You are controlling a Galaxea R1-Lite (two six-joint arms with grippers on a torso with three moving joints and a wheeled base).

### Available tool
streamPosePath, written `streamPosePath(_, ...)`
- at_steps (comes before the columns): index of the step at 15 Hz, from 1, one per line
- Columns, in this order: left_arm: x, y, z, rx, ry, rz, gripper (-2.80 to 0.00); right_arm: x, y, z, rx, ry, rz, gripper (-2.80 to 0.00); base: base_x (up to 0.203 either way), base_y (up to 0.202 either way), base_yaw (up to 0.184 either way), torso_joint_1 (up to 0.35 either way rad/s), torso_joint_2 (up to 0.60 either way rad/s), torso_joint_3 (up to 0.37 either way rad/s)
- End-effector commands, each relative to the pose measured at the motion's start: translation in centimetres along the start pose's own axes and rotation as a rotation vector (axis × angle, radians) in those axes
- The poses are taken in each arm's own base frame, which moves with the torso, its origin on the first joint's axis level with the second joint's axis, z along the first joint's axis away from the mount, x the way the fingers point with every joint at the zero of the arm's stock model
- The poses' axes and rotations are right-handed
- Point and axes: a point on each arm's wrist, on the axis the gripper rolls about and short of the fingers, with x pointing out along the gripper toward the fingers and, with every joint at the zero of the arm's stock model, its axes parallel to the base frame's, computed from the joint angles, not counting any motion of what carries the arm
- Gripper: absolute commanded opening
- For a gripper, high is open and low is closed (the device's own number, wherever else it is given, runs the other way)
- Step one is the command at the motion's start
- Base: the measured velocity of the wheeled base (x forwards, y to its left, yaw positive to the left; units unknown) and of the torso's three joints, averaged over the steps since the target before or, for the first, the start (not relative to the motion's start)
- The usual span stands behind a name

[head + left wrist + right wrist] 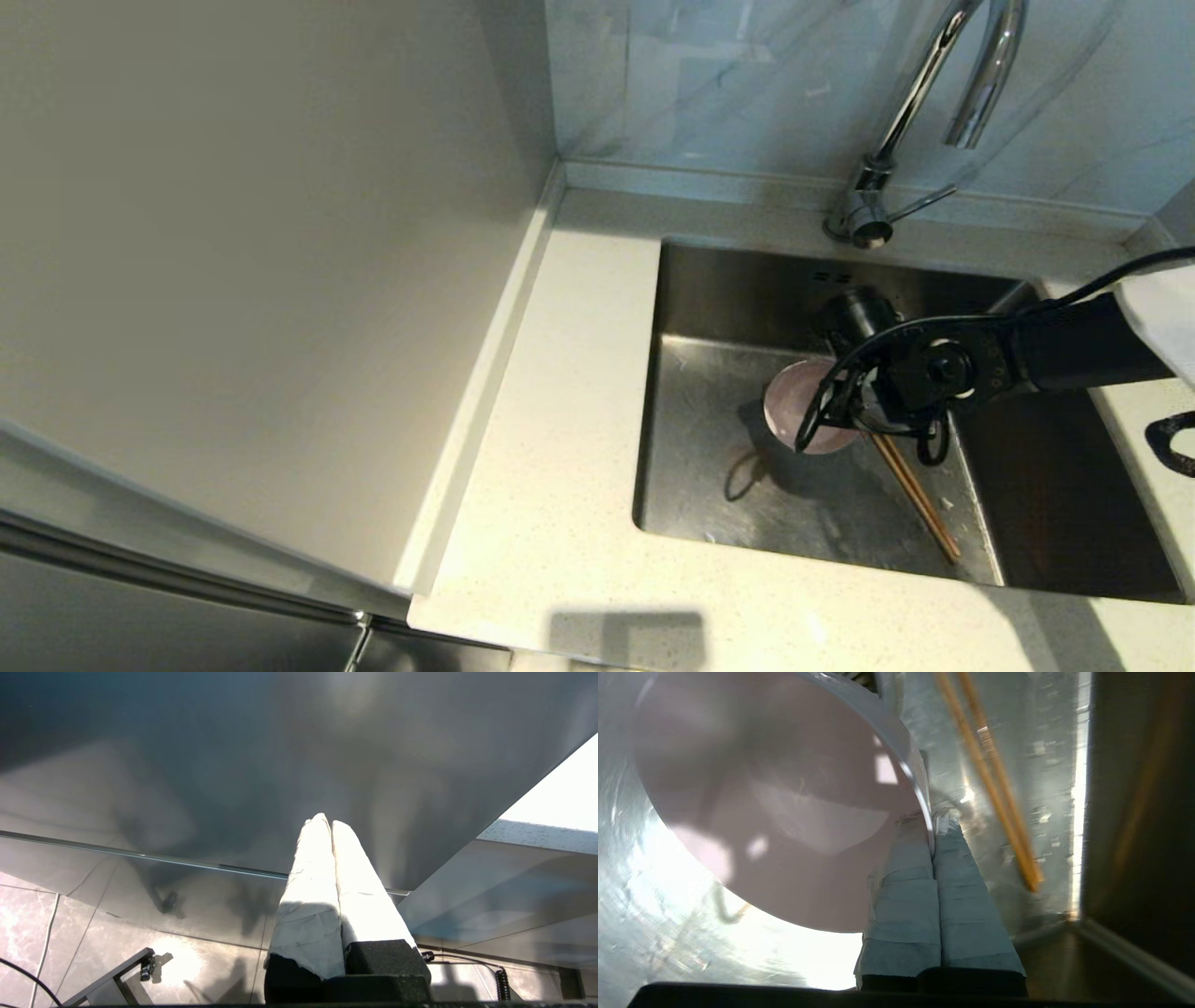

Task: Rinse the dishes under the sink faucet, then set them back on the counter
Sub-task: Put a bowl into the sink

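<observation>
Inside the steel sink point(709, 467) my right gripper point(932, 828) is shut on the rim of the pale pink bowl point(794, 403), one finger inside point(910, 858) and one outside. The pink bowl point(775, 793) hangs tilted over the basin floor. The brown chopsticks point(920, 495) lie on the sink bottom beside it, and the chopsticks point(994, 788) run past the fingers. The chrome faucet point(924, 103) stands behind the sink, its lever pointing right. The yellow-green bowl is out of view. My left gripper point(325, 823) is shut on nothing, parked below the counter point(560, 523).
A smooth grey-beige wall panel point(261, 261) closes off the left side of the speckled counter. Tiled backsplash point(728, 75) rises behind the faucet. The drain is hidden under my right wrist point(934, 369).
</observation>
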Motion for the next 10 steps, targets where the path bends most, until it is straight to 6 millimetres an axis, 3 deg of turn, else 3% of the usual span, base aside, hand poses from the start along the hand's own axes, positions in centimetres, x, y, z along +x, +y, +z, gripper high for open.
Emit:
streamPosePath(1,0.0,0.0,0.0,0.000,-0.003,0.000,-2.80,1.0,1.4,-0.6,-0.021,0.014,0.003,-2.80,0.000,0.000,0.000,0.000,0.00,0.000)
streamPosePath(10,0.0,0.0,0.0,0.000,-0.003,0.000,-2.80,4.2,3.5,-1.0,-0.025,0.019,-0.009,-2.80,0.000,0.000,0.000,0.000,0.00,0.000)
